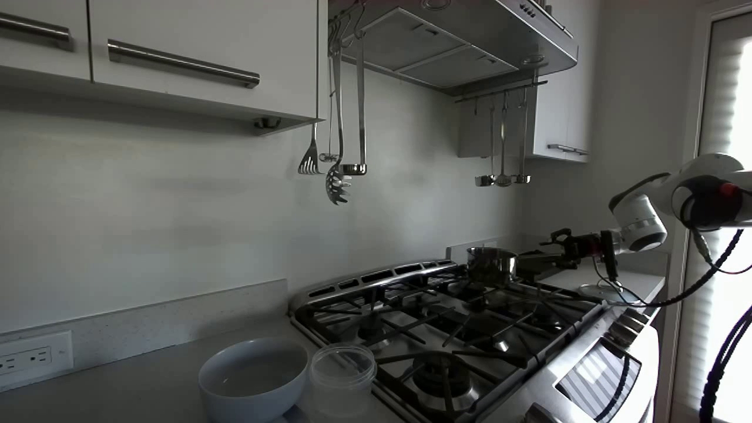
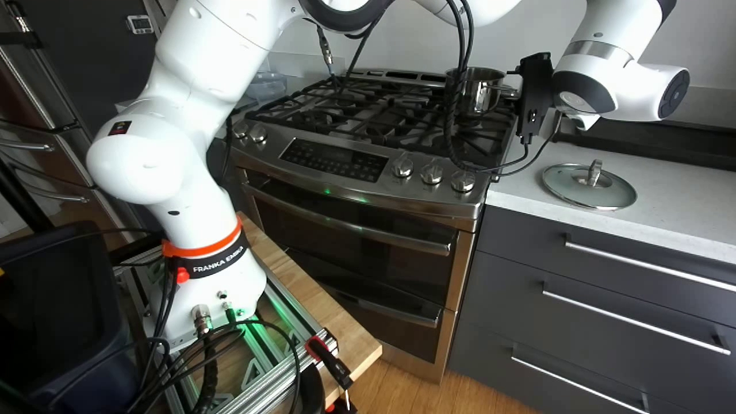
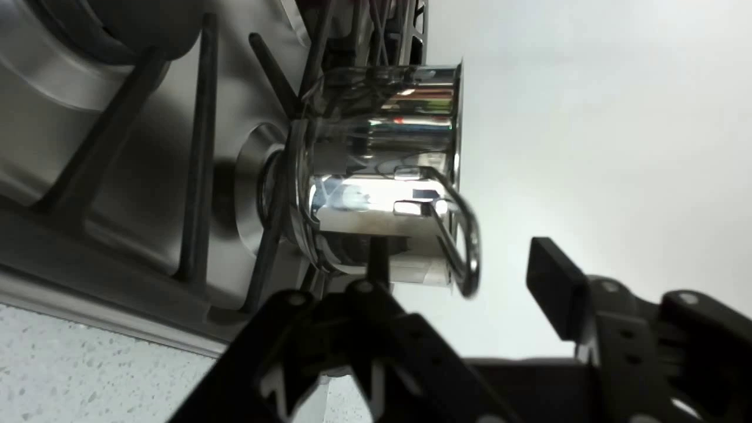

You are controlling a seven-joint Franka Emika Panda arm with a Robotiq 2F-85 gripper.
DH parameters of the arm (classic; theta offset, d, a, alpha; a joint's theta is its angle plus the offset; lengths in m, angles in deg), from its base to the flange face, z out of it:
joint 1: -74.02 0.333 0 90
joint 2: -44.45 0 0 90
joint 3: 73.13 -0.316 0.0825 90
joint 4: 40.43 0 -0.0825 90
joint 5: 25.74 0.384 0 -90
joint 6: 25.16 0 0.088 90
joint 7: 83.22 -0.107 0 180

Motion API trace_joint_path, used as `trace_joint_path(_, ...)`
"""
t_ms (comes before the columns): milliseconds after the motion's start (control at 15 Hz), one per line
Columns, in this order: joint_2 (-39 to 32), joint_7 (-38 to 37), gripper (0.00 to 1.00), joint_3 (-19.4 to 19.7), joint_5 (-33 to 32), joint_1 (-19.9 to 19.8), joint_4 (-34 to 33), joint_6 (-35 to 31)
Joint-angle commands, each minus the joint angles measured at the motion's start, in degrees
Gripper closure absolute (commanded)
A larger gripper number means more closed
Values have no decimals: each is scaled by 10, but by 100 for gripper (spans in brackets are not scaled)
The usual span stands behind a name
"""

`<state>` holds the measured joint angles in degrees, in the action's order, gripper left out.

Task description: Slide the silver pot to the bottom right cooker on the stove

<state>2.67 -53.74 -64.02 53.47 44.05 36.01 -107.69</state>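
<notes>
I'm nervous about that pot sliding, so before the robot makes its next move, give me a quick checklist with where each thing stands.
1. Silver pot upright on the stove: ok, standing at the back right.
2. Bottom right cooker reached: not ok, the pot is not over it.
3. Claw open: ok, jaws stand apart in the wrist view.
4. Handle gripped: not ok, the jaws are not closed on it.
5. Lid off the stove: ok, lying on the counter.
6. Cables clear of the pot: cannot tell; they cross it in an exterior view, depth unclear.

White arm (image 2: 184, 115); orange ring (image 2: 202, 250); black "FRANKA EMIKA" band (image 2: 214, 263); black hand (image 3: 464, 270).
</notes>
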Motion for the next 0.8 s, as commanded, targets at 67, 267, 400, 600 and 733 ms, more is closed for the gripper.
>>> trace_joint_path(67, -3, -21, 27, -1, 15, -10, 5, 35)
trace_joint_path(267, -2, -27, 52, 0, 17, -11, 8, 47)
trace_joint_path(400, -2, -31, 69, 1, 19, -12, 9, 51)
trace_joint_path(600, -5, -36, 92, 2, 21, -14, 10, 58)
trace_joint_path(733, -7, -38, 100, 2, 21, -15, 11, 58)
